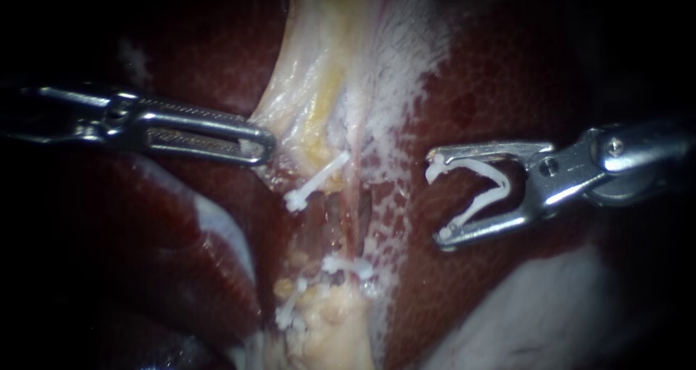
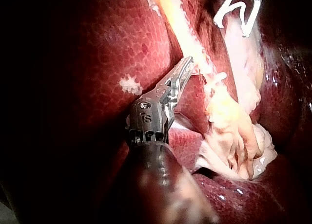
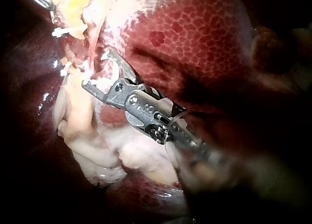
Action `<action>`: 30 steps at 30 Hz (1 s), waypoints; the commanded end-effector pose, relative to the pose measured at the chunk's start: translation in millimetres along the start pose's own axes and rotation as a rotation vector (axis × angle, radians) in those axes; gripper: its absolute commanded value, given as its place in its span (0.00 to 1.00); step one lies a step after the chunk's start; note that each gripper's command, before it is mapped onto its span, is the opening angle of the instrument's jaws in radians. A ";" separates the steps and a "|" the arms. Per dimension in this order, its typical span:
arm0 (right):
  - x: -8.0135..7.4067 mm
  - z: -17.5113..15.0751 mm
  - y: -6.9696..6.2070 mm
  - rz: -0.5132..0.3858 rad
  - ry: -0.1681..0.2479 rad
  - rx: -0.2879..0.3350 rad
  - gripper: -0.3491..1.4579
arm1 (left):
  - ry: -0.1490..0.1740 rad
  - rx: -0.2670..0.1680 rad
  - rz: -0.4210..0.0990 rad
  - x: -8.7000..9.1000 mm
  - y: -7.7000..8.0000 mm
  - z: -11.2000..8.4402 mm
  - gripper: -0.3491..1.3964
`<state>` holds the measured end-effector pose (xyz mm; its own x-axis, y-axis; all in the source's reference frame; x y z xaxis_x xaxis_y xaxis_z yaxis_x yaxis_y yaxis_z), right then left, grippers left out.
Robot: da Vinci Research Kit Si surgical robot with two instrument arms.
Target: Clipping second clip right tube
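Observation:
My right instrument (image 1: pixel 437 198) comes in from the right, its jaws wide apart and holding an open white clip (image 1: pixel 475 188) between them. It hovers over the liver, to the right of the pale stalk and apart from it. White clips sit on the stalk: one slanted (image 1: pixel 315 181), one lower (image 1: pixel 348 267), one lowest (image 1: pixel 290 312). A thin tube (image 1: pixel 360 209) runs between them. My left instrument (image 1: pixel 262 149) grips the stalk's pale tissue (image 1: pixel 304 116) at its left edge. The right wrist view shows the clip-loaded jaws (image 3: pixel 97 68) beside the stalk.
Dark red liver (image 1: pixel 507 87) surrounds the stalk on both sides. A pale, frothy film (image 1: pixel 406 72) covers the liver just right of the stalk. In the left wrist view, folded pale tissue (image 2: pixel 234 146) lies beside my left instrument's shaft.

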<state>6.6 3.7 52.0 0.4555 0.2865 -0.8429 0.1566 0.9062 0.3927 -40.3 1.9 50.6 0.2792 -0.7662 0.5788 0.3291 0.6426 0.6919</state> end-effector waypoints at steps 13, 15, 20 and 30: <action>-2.0 2.9 -1.4 -0.001 0.001 0.026 0.52 | 0.002 0.007 -0.002 -0.4 0.2 -0.9 0.00; -2.8 4.1 -1.9 0.014 0.001 0.036 0.52 | 0.003 0.011 -0.003 -0.7 0.3 -1.4 0.00; -4.7 7.6 -2.9 0.075 0.001 0.061 0.52 | -0.002 -0.012 -0.011 -1.9 0.7 -3.4 0.00; -5.2 11.1 -2.7 0.192 0.001 0.075 0.52 | -0.029 -0.022 -0.021 -5.1 -1.7 -6.9 0.00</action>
<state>13.9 -3.5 59.5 0.4834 0.4733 -0.7364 0.1185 0.7981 0.5908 -36.1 4.6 43.1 0.2450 -0.7784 0.5780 0.3517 0.6269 0.6952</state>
